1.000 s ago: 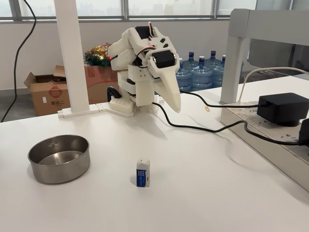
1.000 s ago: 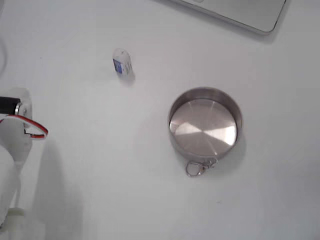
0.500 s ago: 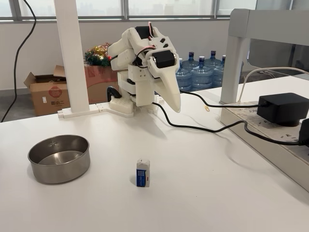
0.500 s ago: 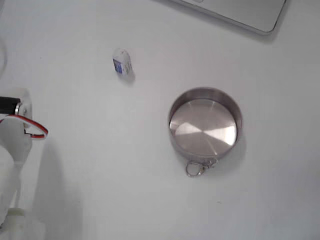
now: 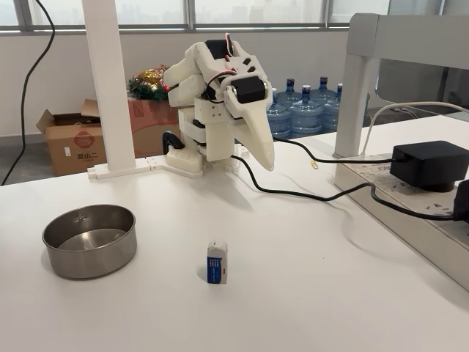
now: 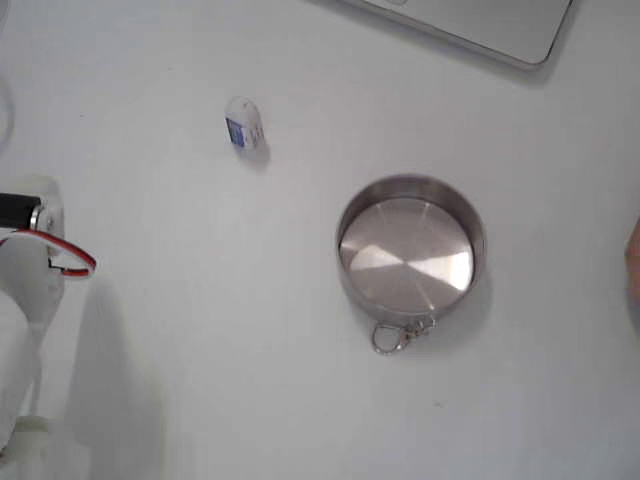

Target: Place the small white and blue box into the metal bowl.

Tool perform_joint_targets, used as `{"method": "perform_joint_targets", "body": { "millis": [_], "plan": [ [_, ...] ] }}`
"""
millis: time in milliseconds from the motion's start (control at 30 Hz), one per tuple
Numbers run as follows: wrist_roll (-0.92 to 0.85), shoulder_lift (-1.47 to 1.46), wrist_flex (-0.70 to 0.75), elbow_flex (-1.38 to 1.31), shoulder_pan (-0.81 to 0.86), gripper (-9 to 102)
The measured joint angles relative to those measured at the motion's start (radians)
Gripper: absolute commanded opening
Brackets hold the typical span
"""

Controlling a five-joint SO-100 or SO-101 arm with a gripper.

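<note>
The small white and blue box [image 5: 216,262] stands upright on the white table, toward the front, in a fixed view. In the top-down fixed view the box [image 6: 243,124] lies up and left of the metal bowl [image 6: 410,183]. The metal bowl [image 5: 91,260] sits empty, left of the box, a hand's width away. My gripper [image 5: 265,163] hangs folded near the arm's base at the back, pointing down, shut and holding nothing, well behind the box. Part of the arm [image 6: 20,300] shows at the left edge from above.
A black power adapter [image 5: 429,163] sits on a white ledge at the right, and its black cable [image 5: 308,194] runs across the table behind the box. A white post [image 5: 110,88] stands back left. A clip [image 6: 392,335] hangs on the bowl. A pinkish blur [image 6: 634,262] touches the right edge.
A pinkish blur has come in at the right edge of the top-down view. Arm, box and bowl have not moved.
</note>
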Motion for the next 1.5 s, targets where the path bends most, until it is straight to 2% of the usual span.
{"method": "perform_joint_targets", "body": {
  "millis": [200, 300, 433, 533, 600, 667, 833, 933, 1000, 1167, 1500],
  "plan": [
    [0.000, 0.000, 0.000, 0.000, 0.011, -4],
    [0.000, -0.014, -0.002, 0.000, 0.072, -4],
    [0.003, -0.066, -0.046, 0.000, 0.094, -4],
    [0.071, -0.244, -0.258, 0.005, 0.112, -4],
    [0.176, -0.356, -0.434, 0.005, 0.109, -3],
    [0.253, -0.439, -0.552, 0.005, 0.118, -3],
    [0.568, -0.669, -0.899, 0.002, 0.135, -3],
    [0.632, -0.801, -1.094, -0.002, 0.209, -3],
    [0.644, -0.879, -1.170, -0.002, 0.215, -3],
    [0.706, -0.959, -1.230, -0.003, 0.281, -3],
    [1.249, -1.060, -1.239, -0.003, 0.354, -3]
  ]
}}
